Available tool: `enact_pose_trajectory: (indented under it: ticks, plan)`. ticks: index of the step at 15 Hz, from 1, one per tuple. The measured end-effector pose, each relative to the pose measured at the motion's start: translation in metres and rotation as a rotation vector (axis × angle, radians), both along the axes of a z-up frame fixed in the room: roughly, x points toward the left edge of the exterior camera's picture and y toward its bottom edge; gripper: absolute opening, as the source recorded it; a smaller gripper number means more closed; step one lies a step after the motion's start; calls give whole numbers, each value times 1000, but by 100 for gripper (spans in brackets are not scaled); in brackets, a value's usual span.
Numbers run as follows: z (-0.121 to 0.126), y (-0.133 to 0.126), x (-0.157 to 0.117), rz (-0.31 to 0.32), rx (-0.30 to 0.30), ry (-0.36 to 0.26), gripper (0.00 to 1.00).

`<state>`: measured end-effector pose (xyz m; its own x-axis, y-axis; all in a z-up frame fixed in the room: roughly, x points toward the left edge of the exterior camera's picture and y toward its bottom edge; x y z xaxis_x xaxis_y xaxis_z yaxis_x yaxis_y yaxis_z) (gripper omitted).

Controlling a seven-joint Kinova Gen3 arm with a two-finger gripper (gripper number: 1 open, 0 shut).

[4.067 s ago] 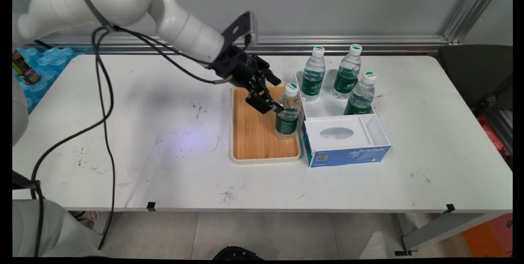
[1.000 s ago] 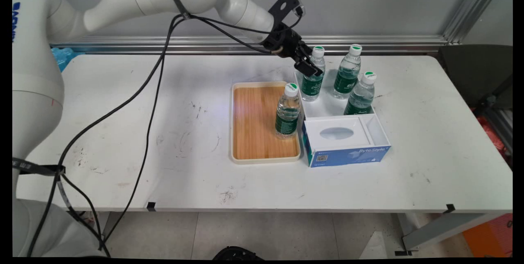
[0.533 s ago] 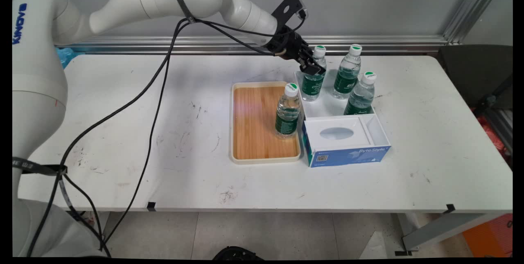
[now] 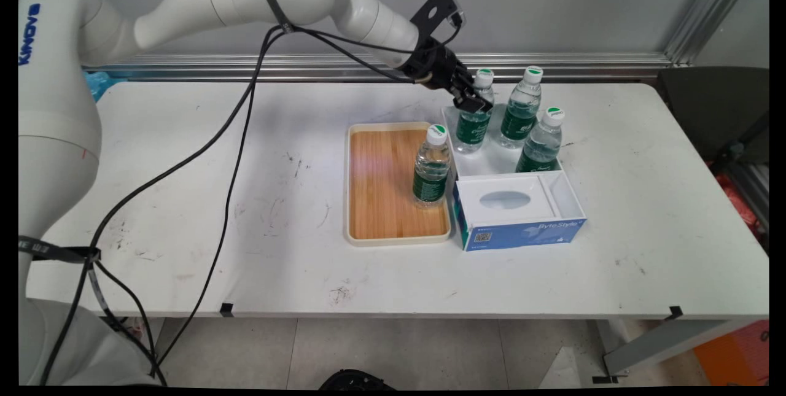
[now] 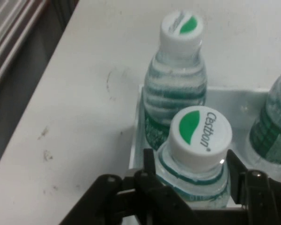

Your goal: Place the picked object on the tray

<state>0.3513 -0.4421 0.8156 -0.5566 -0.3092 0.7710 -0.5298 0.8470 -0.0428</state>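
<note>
Hand (image 4: 474, 100): black, two-fingered, at the end of the white arm, reaching in from the upper left. It sits at the shoulder of the rear-left bottle (image 4: 473, 115) in the white tray (image 4: 491, 166). In the hand view its fingers (image 5: 148, 165) stand on either side of that bottle, just under the cap (image 5: 200, 136), seemingly against the plastic; I judge them closed on it. The bottle leans slightly, which fits a grip taken high on its neck.

Bottles in white tray: three, clear with green labels and white caps. The held one stands rear left; a second (image 4: 522, 108) is rear right; a third (image 4: 541, 141) is nearer, on the right. All are close but apart.

Bottle on wooden tray (image 4: 431, 166): upright, free of the hand, at the right edge of the wooden tray (image 4: 377, 187), just beside the white tray's wall.

Tissue box (image 4: 519, 210): blue and white, touching the white tray's near side.

Bench (image 4: 184, 199): white, scuffed, carries everything listed.
</note>
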Motion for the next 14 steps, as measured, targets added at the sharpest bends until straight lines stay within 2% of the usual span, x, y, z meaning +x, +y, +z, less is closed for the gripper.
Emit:
enact_pose_trajectory:
  ticks: [7, 14]
  plan:
    - [39, 15, 6, -3, -23, -7, 0]
    - [94, 35, 38, -4, -53, -36, 0]
